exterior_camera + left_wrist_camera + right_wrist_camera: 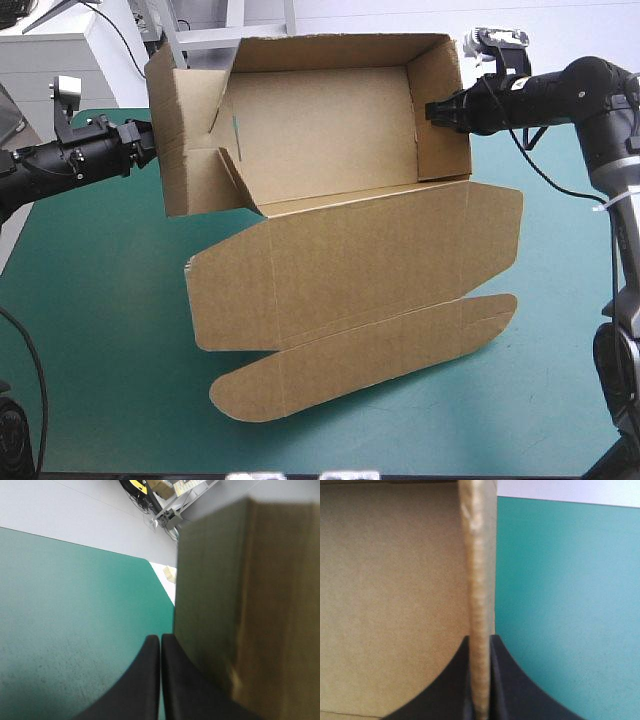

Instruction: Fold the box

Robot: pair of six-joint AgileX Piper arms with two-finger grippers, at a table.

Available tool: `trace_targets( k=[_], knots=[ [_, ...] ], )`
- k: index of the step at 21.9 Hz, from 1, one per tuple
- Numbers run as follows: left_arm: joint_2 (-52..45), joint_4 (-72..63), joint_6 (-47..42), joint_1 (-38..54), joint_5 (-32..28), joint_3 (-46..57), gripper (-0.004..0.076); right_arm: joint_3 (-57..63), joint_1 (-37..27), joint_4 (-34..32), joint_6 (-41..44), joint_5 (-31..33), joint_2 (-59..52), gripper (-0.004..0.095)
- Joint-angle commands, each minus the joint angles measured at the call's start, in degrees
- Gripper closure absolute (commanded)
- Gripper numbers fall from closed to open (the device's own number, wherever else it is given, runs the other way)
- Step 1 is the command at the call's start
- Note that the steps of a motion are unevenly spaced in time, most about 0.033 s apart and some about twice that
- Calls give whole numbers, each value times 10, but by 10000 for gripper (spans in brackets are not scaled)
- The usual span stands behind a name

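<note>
The brown box [320,130] is an open tray held tilted above the teal-green cover [90,330], its inside facing the high camera. Its lid [350,270] hangs down flat, and the rounded tuck flap [370,355] reaches the table. My right gripper [437,110] is shut on the box's right wall, whose edge [479,580] runs between its fingers [480,641]. My left gripper [148,140] sits at the outside of the left wall. Its fingers [160,639] are shut together, and the board [250,605] stands just beside them, not between them.
Bare teal-green cover lies left of the lid and along the front edge [500,420]. The left side flap [195,150] of the box sticks out unfolded near my left gripper.
</note>
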Motion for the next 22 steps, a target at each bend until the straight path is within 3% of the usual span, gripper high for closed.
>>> trace_targets(
  k=[1, 5, 16, 18, 22],
  knots=[
    [-48, -4, -10, -2, 45, -19, 731, -16, 18, 4, 11, -58, -30, 921],
    [-69, 2, -16, -2, 44, -19, 731, -16, 45, -44, 21, -75, -30, 922],
    [-93, 83, -60, -46, 38, -19, 724, -15, 86, -50, 46, -131, -29, 921],
    [-93, 81, -63, -65, 36, -19, 667, -15, 86, -50, 46, -125, -29, 921],
    [-93, 80, -87, -76, 37, -19, 414, -15, 86, -52, 46, -121, -24, 922]
  ],
)
